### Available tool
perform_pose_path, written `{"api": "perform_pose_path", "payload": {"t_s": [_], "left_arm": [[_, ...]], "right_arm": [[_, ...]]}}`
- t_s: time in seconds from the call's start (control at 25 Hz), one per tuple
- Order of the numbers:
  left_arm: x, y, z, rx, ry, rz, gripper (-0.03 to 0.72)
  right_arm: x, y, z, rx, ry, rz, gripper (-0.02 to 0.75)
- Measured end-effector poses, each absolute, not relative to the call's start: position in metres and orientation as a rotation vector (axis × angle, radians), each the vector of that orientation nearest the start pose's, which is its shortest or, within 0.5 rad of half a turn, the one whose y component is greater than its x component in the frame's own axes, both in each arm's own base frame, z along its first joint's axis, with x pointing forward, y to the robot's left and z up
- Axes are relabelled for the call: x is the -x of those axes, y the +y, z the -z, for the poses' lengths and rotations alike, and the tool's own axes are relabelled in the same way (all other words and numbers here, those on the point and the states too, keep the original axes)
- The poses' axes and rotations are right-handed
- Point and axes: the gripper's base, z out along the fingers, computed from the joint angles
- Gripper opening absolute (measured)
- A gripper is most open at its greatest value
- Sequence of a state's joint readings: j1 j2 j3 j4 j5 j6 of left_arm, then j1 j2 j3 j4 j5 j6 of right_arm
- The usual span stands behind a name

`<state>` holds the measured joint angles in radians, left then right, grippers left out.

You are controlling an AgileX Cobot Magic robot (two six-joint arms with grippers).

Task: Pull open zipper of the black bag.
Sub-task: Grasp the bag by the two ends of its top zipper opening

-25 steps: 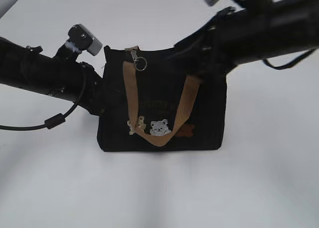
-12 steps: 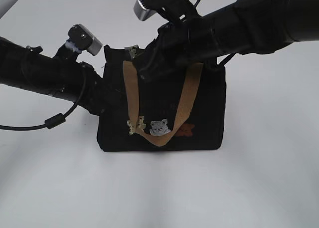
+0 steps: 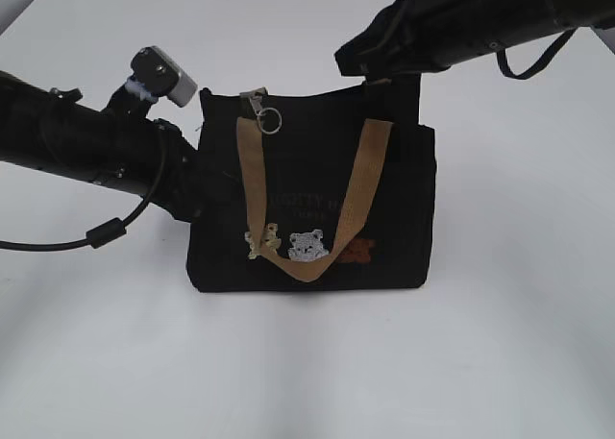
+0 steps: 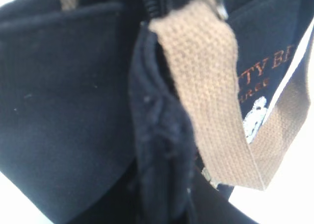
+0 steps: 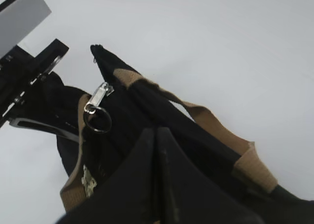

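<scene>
The black bag [image 3: 307,218] stands upright with tan handles and bear patches on its front. The zipper's metal slider [image 3: 257,101] with its silver ring [image 3: 270,121] sits at the left end of the bag's top. In the right wrist view the slider [image 5: 100,94] lies ahead and left of my right gripper [image 5: 156,131]. That gripper is shut on nothing and hovers above the bag's top. In the exterior view the right gripper [image 3: 348,57] is above the bag's right rear. My left gripper [image 4: 164,194] is shut on a fold of the bag's left side [image 4: 157,136].
The bag rests on a plain white table [image 3: 500,343]. The left arm [image 3: 86,141] reaches in from the left with a cable looping below it. Its wrist camera [image 3: 163,74] sits beside the bag's top left corner. A tan handle [image 4: 206,87] hangs close to the left gripper.
My right arm dipped over the bag's top near the slider, then lifted back up and to the right, its jaws closing empty. The slider stays at the left end. The left arm held still.
</scene>
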<state>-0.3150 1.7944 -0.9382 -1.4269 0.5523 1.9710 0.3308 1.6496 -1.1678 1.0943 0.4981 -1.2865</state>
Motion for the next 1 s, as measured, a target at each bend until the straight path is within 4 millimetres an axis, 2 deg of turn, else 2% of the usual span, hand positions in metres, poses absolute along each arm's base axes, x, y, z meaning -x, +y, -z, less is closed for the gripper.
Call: {"api": "perform_pose_path", "payload": {"t_s": [0.08,0.24,0.32,0.48,0.56,0.76,0.8,0.96,1.0], "left_arm": [[-0.315,-0.152,-0.172,-1.211,1.994,0.535,0.067],[-0.315,-0.152,-0.172,-1.21,1.995,0.536,0.067],[-0.315,-0.152,-0.172,-1.209,1.995,0.537,0.067],[-0.315,-0.153,-0.172,-1.208,1.995,0.538,0.067],[-0.315,-0.152,-0.172,-1.207,1.995,0.537,0.067],[-0.316,-0.152,-0.172,-1.2,1.998,0.533,0.067],[-0.316,-0.152,-0.172,-1.2,1.998,0.532,0.067],[-0.315,-0.152,-0.172,-1.205,1.998,0.533,0.067],[-0.315,-0.153,-0.172,-1.205,1.997,0.534,0.067]], "right_arm": [[-0.331,0.164,-0.273,0.897,2.018,-0.546,0.089],[-0.324,0.192,-0.258,1.013,2.003,-0.55,0.336],[-0.323,0.201,-0.25,1.033,2.0,-0.529,0.382],[-0.329,0.209,-0.239,1.011,2.009,-0.474,0.405],[-0.335,0.211,-0.232,1.001,2.023,-0.465,0.406],[-0.353,0.224,-0.228,0.967,2.05,-0.529,0.389],[-0.353,0.225,-0.227,0.984,2.052,-0.537,0.345],[-0.351,0.224,-0.226,1.032,2.08,-0.551,0.08],[-0.35,0.224,-0.225,1.035,2.093,-0.553,0.041]]}}
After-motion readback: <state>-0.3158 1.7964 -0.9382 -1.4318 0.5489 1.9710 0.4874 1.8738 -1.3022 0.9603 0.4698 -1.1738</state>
